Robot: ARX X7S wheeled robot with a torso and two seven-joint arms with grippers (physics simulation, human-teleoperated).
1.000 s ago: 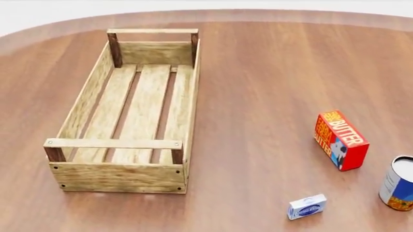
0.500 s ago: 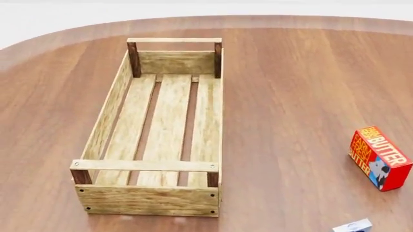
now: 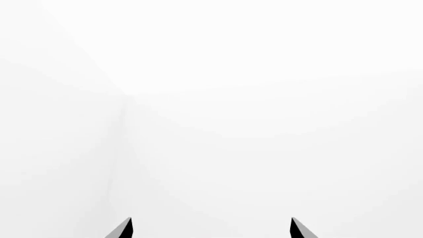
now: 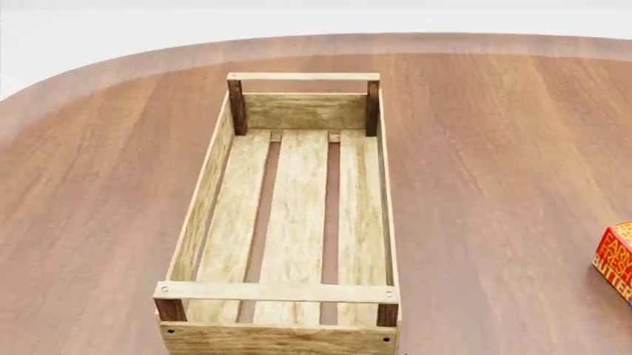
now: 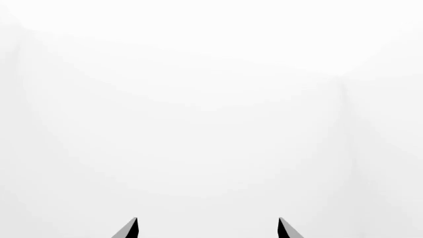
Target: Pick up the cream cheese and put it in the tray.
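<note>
The tray [image 4: 212, 188], a long light-wood slatted crate with dark corner posts, stands empty in the middle of the head view. The cream cheese is out of view. Neither arm shows in the head view. In the left wrist view my left gripper [image 3: 210, 228] has its two fingertips wide apart, open, facing blank white space. In the right wrist view my right gripper [image 5: 207, 228] is likewise open with nothing between its tips.
The brown wooden table [image 4: 493, 163] curves away at its far and left edges. A red-orange butter box [image 4: 618, 259] is cut off at the head view's right edge.
The head view has shifted: the tray has slid right and down in the picture. The cream cheese and the can have left the frame, and the butter box is nearly out.
</note>
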